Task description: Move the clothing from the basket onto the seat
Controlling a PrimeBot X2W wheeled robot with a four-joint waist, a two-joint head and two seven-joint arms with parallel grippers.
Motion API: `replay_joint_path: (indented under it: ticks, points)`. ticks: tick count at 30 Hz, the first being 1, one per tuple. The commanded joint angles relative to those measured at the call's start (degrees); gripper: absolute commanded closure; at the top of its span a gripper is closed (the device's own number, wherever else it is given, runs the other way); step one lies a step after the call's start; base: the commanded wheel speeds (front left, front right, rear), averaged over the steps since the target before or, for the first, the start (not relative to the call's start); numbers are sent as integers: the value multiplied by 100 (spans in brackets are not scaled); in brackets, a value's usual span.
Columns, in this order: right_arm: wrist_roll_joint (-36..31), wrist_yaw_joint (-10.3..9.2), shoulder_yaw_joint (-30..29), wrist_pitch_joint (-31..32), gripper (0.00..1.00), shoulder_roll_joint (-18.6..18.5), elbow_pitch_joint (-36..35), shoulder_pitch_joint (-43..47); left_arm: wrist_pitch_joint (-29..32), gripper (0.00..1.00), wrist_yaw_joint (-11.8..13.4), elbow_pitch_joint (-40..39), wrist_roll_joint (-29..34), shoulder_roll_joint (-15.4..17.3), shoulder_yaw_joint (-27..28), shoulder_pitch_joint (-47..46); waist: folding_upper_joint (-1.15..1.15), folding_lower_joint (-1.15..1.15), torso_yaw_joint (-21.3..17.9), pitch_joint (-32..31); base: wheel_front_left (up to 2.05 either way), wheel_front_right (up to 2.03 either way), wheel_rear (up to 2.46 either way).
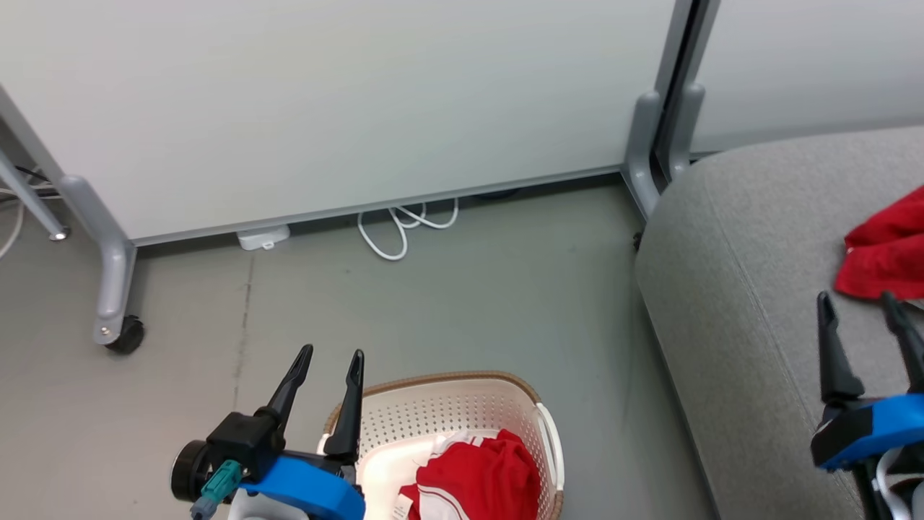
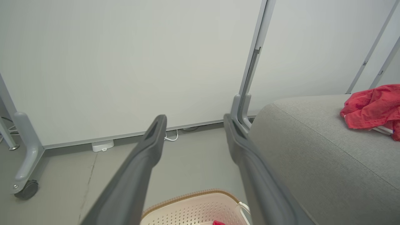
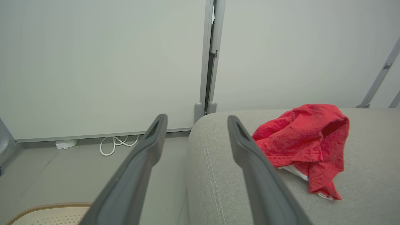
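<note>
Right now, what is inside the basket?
Inside the basket lies a crumpled red garment with white stripes, toward its right side; bare basket floor shows left of it. Anything under the garment is covered, and the basket's near end runs out of the head view.

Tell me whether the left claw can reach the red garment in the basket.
Probably yes: the left claw hangs open by the basket, and the red garment lies uncovered inside it.

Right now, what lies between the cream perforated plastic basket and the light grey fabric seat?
Just a bare strip of grey floor, seen in the head view between basket and seat.
</note>
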Motion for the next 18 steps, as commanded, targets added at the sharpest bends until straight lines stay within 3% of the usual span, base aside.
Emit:
replay_joint_path:
  ticks: [1,8,18]
  points:
    - [-55,1,0,12,0,27,-60,126,-15,0,-6,13,15,-13,27,55,0,1,112,-110,0,0,0]
    - [16,1,299,2,0,398,-383,626,-16,0,-6,61,111,-12,392,219,0,1,429,-261,0,0,0]
    - [-43,1,626,-172,0,563,-283,924,-16,0,-6,91,170,-24,738,303,0,1,625,-258,0,0,0]
